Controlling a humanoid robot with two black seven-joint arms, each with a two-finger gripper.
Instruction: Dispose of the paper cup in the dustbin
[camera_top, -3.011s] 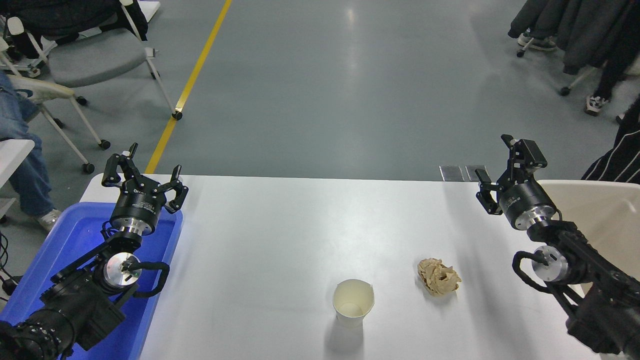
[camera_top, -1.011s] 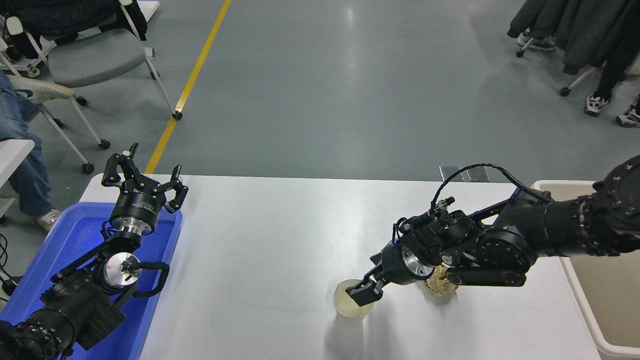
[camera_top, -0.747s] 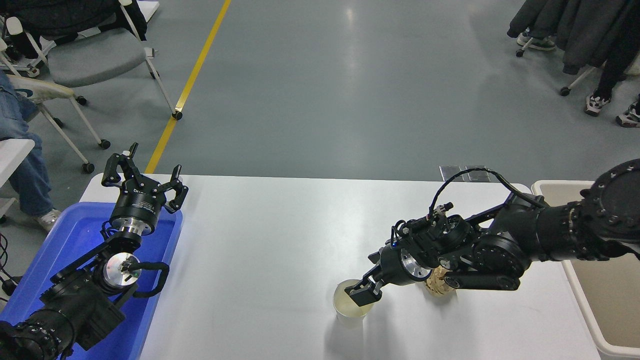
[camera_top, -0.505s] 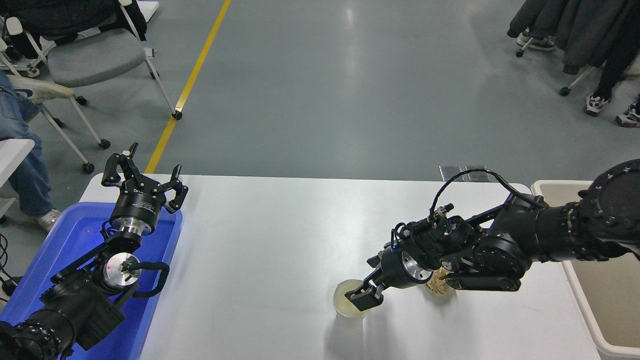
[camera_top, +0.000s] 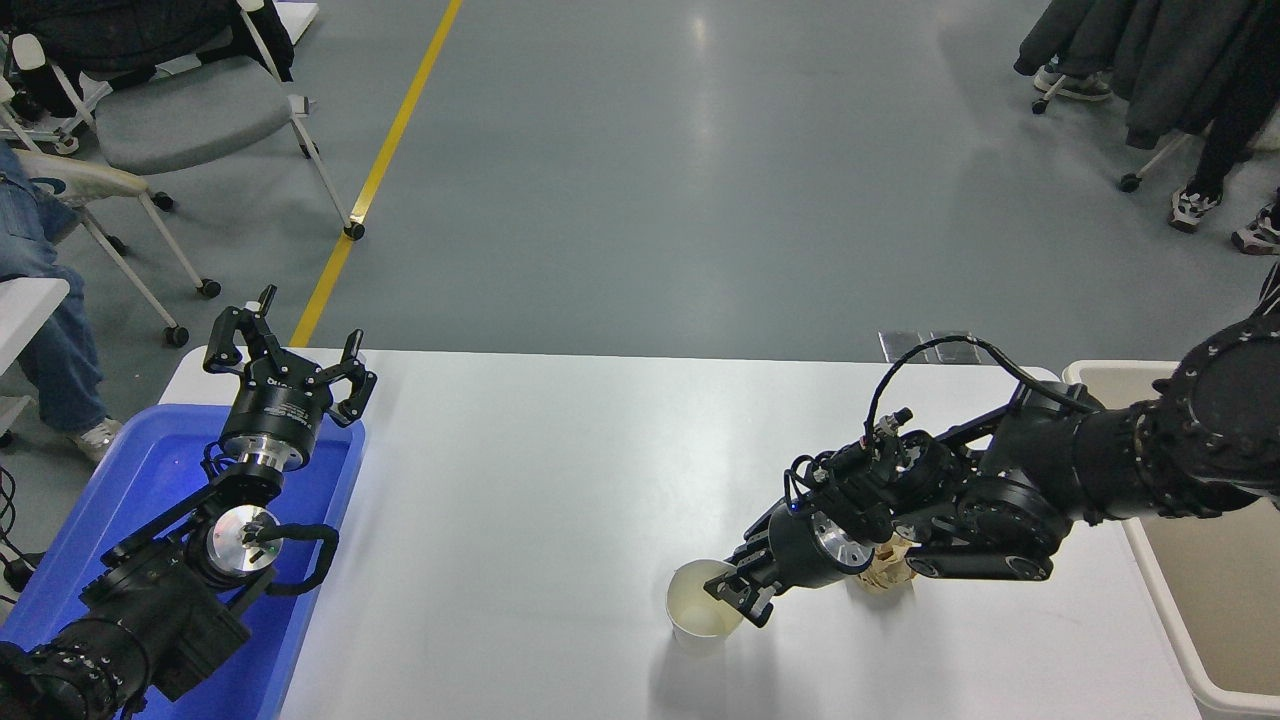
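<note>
The paper cup (camera_top: 697, 612) stands upright on the white table (camera_top: 560, 480), near the front edge, with its cream inside showing. My right gripper (camera_top: 742, 597) reaches in from the right and sits low at the cup's right rim, touching or overlapping it. I cannot tell its grip. The beige dustbin (camera_top: 1225, 610) stands at the table's right end, partly hidden by my right arm. My left gripper (camera_top: 290, 362) is parked open over the blue tray at the lower left.
A crumpled tan paper ball (camera_top: 886, 577) lies just right of the cup, mostly hidden under my right wrist. A blue plastic tray (camera_top: 150, 470) sits at the table's left end. Chairs and people's legs are beyond the far edge.
My right arm swung in from the right edge to the cup. Over the last second the gripper closed at the cup's right rim. The cup has not moved.
</note>
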